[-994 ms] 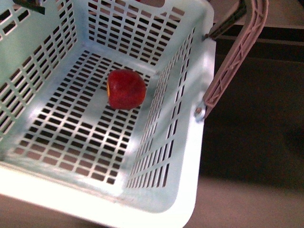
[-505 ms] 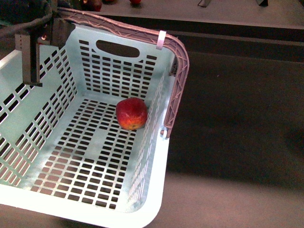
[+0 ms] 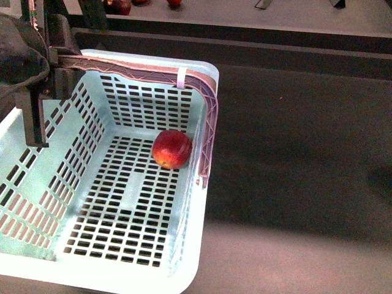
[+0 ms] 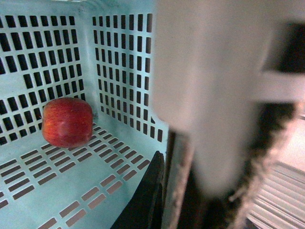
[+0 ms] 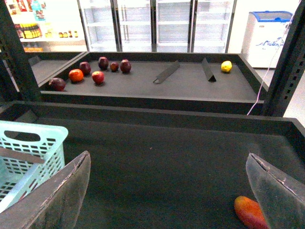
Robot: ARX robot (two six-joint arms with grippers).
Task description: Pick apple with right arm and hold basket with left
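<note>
No text, label or number can be read in any view. The white chest freezer (image 5: 266,32) carries a blue printed pattern, and the shelf goods (image 5: 28,31) show packaging, both too small to read.

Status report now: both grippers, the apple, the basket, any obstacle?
Left gripper shut on basket handle. Right gripper open, empty, over dark tray. Apple on basket floor by far corner. Nothing in the way.

Left gripper (image 3: 38,92) clamped on basket (image 3: 24,184) handle; right gripper (image 5: 169,191) fingers (image 5: 57,195) spread wide, empty.
</note>
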